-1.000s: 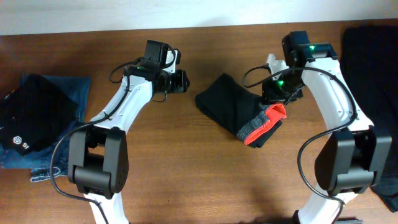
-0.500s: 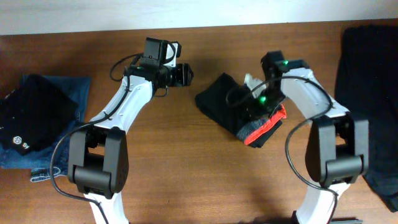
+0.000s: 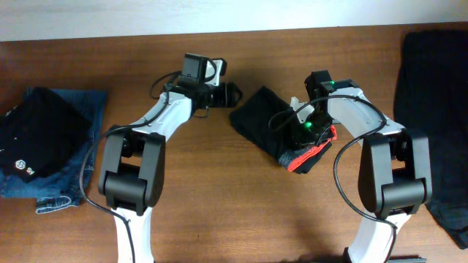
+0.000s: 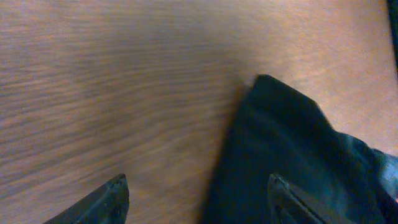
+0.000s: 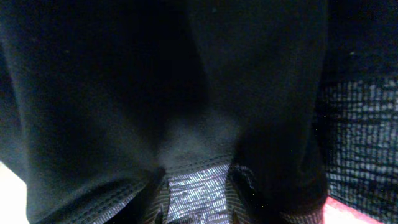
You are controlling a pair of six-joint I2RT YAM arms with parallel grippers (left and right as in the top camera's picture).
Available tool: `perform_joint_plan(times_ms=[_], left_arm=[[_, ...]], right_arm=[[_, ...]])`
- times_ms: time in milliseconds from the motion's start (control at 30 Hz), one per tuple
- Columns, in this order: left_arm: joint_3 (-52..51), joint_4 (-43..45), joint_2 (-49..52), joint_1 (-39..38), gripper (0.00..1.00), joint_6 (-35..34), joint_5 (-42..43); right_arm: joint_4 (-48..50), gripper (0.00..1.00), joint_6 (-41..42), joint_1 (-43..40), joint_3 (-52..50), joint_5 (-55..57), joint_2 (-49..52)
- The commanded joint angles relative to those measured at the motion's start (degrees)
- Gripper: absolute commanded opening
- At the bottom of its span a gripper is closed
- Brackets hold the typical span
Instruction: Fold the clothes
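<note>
Folded black trousers [image 3: 265,120] lie mid-table with a red-orange and grey waistband [image 3: 313,152] at their right end. My left gripper [image 3: 231,93] hovers at their left edge, open; in the left wrist view its fingers [image 4: 111,198] straddle bare wood and the edge of the black trousers [image 4: 292,143], holding nothing. My right gripper [image 3: 304,130] presses down at the waistband end. In the right wrist view black cloth [image 5: 124,81] fills the frame, and the right gripper [image 5: 198,200] is part open at the grey waistband [image 5: 199,186].
A black folded garment [image 3: 40,139] lies on blue jeans [image 3: 77,175] at the table's left edge. More black cloth [image 3: 431,88] covers the right edge. The table's back edge meets a white wall [image 3: 110,18].
My left gripper has moved right to the trousers' left edge and opened wider. My right gripper has swung left and down onto the waistband end.
</note>
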Motion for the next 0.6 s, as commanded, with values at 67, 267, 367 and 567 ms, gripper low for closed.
perform_joint_plan(times_ms=[67,267,367,567], left_arm=[[0.4,1.8,0.5,-1.9,0.74,-0.2,4.0],[0.4,1.6,1.4,-3.0,0.73,-0.2,3.8],[0.4,1.5,3.1,-3.0,0.73,-0.2,3.8],[0.4,-3.1,5.6,-3.0,0.62,-0.4,6.8]], right_arm=[[0.2,0.35,0.7,0.2,-1.5,3.9,0.2],[0.0,0.35,0.9,0.2,-1.5,3.7,0.2],[-0.2,0.35,0.9,0.1,-1.5,3.7,0.2],[-0.3,0.35,0.9,0.1,-1.5,3.7,0.2]])
